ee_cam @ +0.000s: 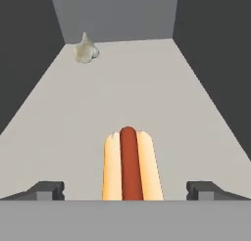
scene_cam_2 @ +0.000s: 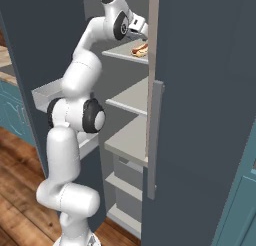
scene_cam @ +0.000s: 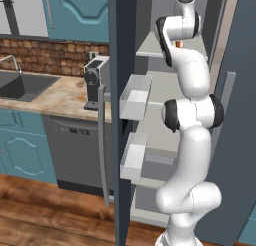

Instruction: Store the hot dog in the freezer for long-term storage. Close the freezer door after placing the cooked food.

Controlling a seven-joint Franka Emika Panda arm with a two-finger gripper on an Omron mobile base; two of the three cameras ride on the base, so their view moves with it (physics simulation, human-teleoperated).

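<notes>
hot dog (ee_cam: 128, 165) lying on pale freezer (ee_cam: 162, 93) shelf at lower centre of hand view, between fingertips (ee_cam: 46, 190) of gripper (ee_cam: 125, 192) spread wide, apparently released. risk on withdrawal: snagging the bun. freezer door (scene_cam: 122, 115) standing open, unclosed. whitish bulb (ee_cam: 86, 51) upper left.

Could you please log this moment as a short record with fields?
hot dog: lying on a pale freezer shelf, between the spread pincer tips
pincer: open, tips apart on either side of the hot dog, not gripping it
bulb: whitish, at the shelf's far end, apart from the hot dog
freezer door: open, white bins facing inward
task left: close the door
</notes>
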